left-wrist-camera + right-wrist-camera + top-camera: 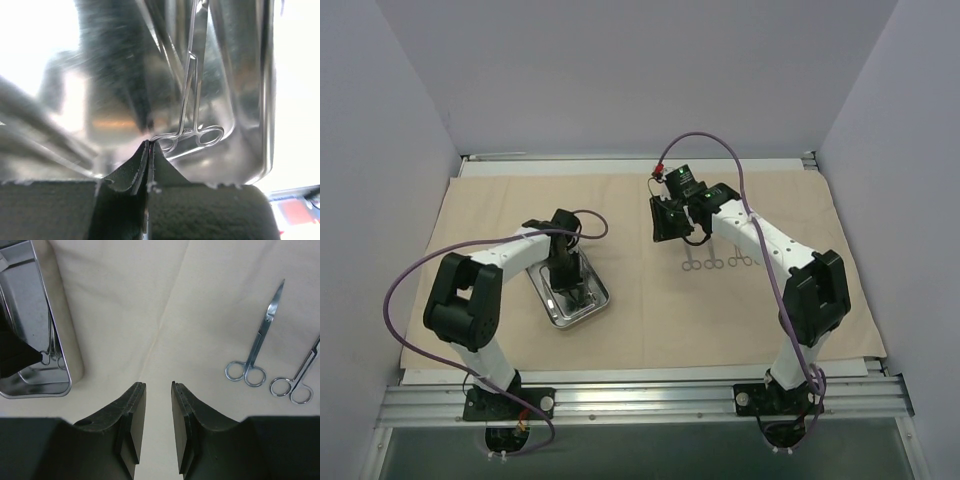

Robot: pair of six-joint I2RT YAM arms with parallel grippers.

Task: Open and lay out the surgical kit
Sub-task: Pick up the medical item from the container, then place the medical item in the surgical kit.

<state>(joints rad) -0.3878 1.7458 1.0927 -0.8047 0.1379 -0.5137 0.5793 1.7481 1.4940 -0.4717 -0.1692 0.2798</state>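
- While the beige cloth [650,310] lies spread out flat, the steel tray [565,318] sits at a slant on its left half.
- Down in the tray, the left fingers [149,150] are pressed together, their tips right at one ring of a ring-handled tool [192,100] lying on the tray floor; whether they pinch the metal I cannot tell.
- Over bare cloth near the middle, the right fingers [670,222] hang apart and hold nothing.
- Several scissors [715,263] lie in a row on the cloth just beside the right arm, rings toward the near edge.
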